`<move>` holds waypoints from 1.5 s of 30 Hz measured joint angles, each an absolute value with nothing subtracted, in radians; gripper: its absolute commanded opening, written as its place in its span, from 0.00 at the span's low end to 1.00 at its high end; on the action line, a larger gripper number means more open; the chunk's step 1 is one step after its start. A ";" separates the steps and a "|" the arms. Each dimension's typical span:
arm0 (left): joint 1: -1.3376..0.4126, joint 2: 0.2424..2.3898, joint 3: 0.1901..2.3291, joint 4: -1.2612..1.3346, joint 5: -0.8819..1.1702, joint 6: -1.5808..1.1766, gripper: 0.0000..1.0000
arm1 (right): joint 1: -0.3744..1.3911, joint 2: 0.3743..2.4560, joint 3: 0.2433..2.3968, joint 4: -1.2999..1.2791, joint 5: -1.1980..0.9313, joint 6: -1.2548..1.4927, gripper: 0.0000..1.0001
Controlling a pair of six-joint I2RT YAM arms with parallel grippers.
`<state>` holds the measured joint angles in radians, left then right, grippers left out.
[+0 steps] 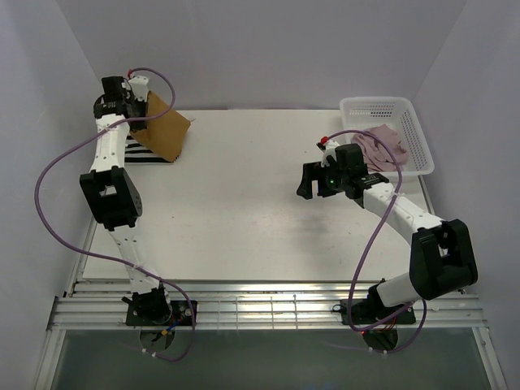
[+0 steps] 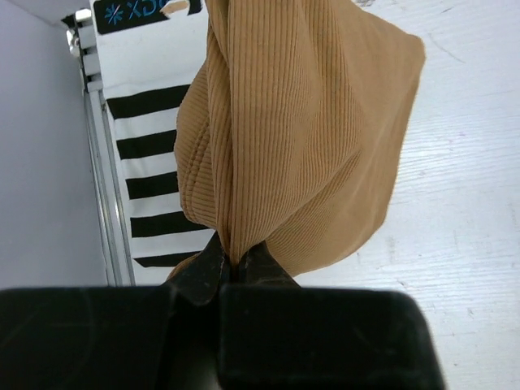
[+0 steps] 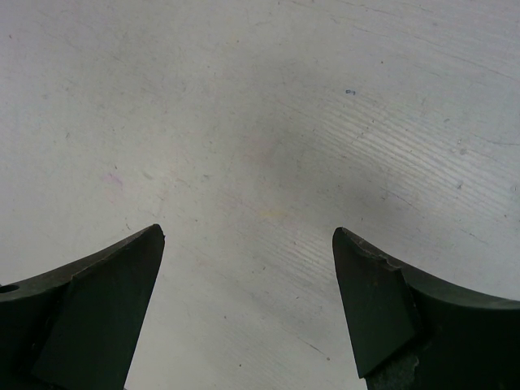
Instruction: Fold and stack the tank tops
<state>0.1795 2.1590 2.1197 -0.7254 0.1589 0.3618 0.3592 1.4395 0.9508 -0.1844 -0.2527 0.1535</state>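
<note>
At the table's far left my left gripper [image 1: 140,104] is shut on the tan-brown tank top [image 1: 166,130], which hangs bunched from it. In the left wrist view the tan-brown top [image 2: 292,138] drapes from the closed fingertips [image 2: 236,272] over the black-and-white striped tank top [image 2: 150,154], which lies flat on the table. Only a strip of the striped top [image 1: 136,151] shows in the top view. The pale pink tank top [image 1: 380,147] lies crumpled in the white basket [image 1: 416,122]. My right gripper [image 1: 309,182] hovers open over bare table right of centre, nothing between its fingers [image 3: 106,301].
The white mesh basket stands at the back right corner of the white table [image 1: 244,211]. Purple cables loop from both arms. Grey walls close in the left, back and right sides. A metal rail runs along the near edge.
</note>
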 measured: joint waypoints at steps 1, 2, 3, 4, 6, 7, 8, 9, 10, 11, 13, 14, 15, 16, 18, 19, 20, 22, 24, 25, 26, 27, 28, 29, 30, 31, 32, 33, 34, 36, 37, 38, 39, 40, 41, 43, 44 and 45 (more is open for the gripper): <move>0.194 2.167 2.120 -0.721 0.169 0.355 0.00 | 0.360 1.443 0.951 -0.184 -0.253 0.154 0.90; 0.207 2.176 2.120 -0.717 0.174 0.348 0.00 | 0.360 1.446 0.951 -0.185 -0.253 0.154 0.90; 0.221 2.186 2.120 -0.711 0.177 0.343 0.00 | 0.360 1.449 0.951 -0.185 -0.253 0.154 0.90; 0.233 2.199 2.120 -0.707 0.178 0.338 0.00 | 0.360 1.452 0.951 -0.186 -0.252 0.154 0.90; 0.255 2.223 2.120 -0.700 0.190 0.333 0.00 | 0.359 1.458 0.952 -0.186 -0.250 0.154 0.90; 0.266 2.239 2.124 -0.699 0.198 0.331 0.00 | 0.359 1.461 0.952 -0.186 -0.248 0.154 0.90; 0.274 2.257 2.128 -0.696 0.204 0.328 0.00 | 0.360 1.464 0.952 -0.186 -0.245 0.154 0.90; 0.281 2.278 2.133 -0.695 0.209 0.327 0.00 | 0.360 1.466 0.952 -0.188 -0.242 0.154 0.90; 0.286 2.298 2.140 -0.697 0.212 0.326 0.00 | 0.359 1.469 0.952 -0.189 -0.239 0.154 0.90; 0.288 2.318 2.151 -0.696 0.215 0.324 0.00 | 0.359 1.473 0.952 -0.191 -0.237 0.154 0.90; 0.290 2.347 2.165 -0.696 0.220 0.323 0.00 | 0.360 1.483 0.953 -0.194 -0.233 0.154 0.90; 0.290 2.360 2.174 -0.698 0.221 0.322 0.00 | 0.360 1.489 0.953 -0.196 -0.231 0.154 0.90; 0.293 2.371 2.185 -0.698 0.221 0.320 0.00 | 0.359 1.496 0.954 -0.199 -0.230 0.153 0.90; 0.294 2.382 2.195 -0.697 0.221 0.319 0.00 | 0.359 1.501 0.954 -0.203 -0.229 0.153 0.90; 0.297 2.397 2.210 -0.696 0.218 0.313 0.15 | 0.359 1.515 0.958 -0.213 -0.223 0.153 0.90; 0.299 2.400 2.213 -0.695 0.216 0.312 0.26 | 0.360 1.522 0.960 -0.215 -0.220 0.153 0.90; 0.301 2.401 2.214 -0.695 0.212 0.310 0.58 | 0.360 1.527 0.961 -0.216 -0.218 0.153 0.90; 0.307 2.401 2.217 -0.696 0.197 0.298 0.83 | 0.359 1.529 0.961 -0.221 -0.215 0.153 0.90; 0.312 2.401 2.228 -0.695 0.166 0.280 0.98 | 0.359 1.529 0.962 -0.223 -0.215 0.153 0.90; 0.315 2.401 2.234 -0.694 0.149 0.266 0.98 | 0.359 1.529 0.963 -0.225 -0.215 0.153 0.90; 0.317 2.401 2.239 -0.693 0.124 0.257 0.98 | 0.359 1.528 0.965 -0.228 -0.214 0.153 0.90; 0.319 2.401 2.243 -0.688 0.102 0.247 0.98 | 0.360 1.527 0.967 -0.230 -0.214 0.153 0.90; 0.319 2.401 2.247 -0.684 0.076 0.236 0.98 | 0.360 1.524 0.968 -0.230 -0.213 0.153 0.90; 0.319 2.401 2.251 -0.680 0.049 0.224 0.98 | 0.360 1.520 0.968 -0.231 -0.212 0.153 0.90; 0.319 2.400 2.255 -0.678 0.023 0.209 0.98 | 0.359 1.515 0.968 -0.232 -0.212 0.153 0.90; 0.320 2.398 2.257 -0.676 0.002 0.194 0.98 | 0.360 1.508 0.968 -0.232 -0.212 0.153 0.90; 0.320 2.392 2.257 -0.675 -0.014 0.178 0.98 | 0.359 1.500 0.968 -0.233 -0.212 0.153 0.90; 0.321 2.386 2.257 -0.675 -0.019 0.162 0.98 | 0.359 1.490 0.968 -0.233 -0.211 0.153 0.90; 0.321 2.378 2.257 -0.677 -0.015 0.146 0.98 | 0.360 1.480 0.968 -0.234 -0.211 0.153 0.90; 0.322 2.350 2.252 -0.677 0.025 0.111 0.98 | 0.360 1.462 0.973 -0.235 -0.209 0.153 0.90; 0.322 2.327 2.242 -0.679 0.051 0.091 0.98 | 0.359 1.456 0.978 -0.236 -0.207 0.154 0.90; 0.321 2.300 2.229 -0.682 0.079 0.067 0.98 | 0.360 1.450 0.984 -0.237 -0.204 0.154 0.90; 0.321 2.267 2.215 -0.684 0.109 0.041 0.98 | 0.360 1.445 0.992 -0.239 -0.200 0.155 0.90; 0.321 2.240 2.205 -0.686 0.131 0.018 0.98 | 0.359 1.441 1.002 -0.242 -0.190 0.155 0.90; 0.321 2.200 2.183 -0.682 0.159 -0.016 0.98 | 0.358 1.438 1.016 -0.250 -0.179 0.158 0.90; 0.321 2.103 2.119 -0.674 0.229 -0.090 0.98 | 0.350 1.435 1.057 -0.277 -0.150 0.167 0.90; 0.320 2.046 2.069 -0.663 0.263 -0.131 0.98 | 0.337 1.435 1.088 -0.293 -0.133 0.174 0.90; 0.318 1.979 1.998 -0.641 0.294 -0.173 0.98 | 0.317 1.435 1.118 -0.303 -0.125 0.181 0.90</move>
<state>0.3176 1.9789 1.9984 -0.6411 0.2935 -0.1734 0.3168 1.4345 1.1179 -0.3027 -0.1249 0.1810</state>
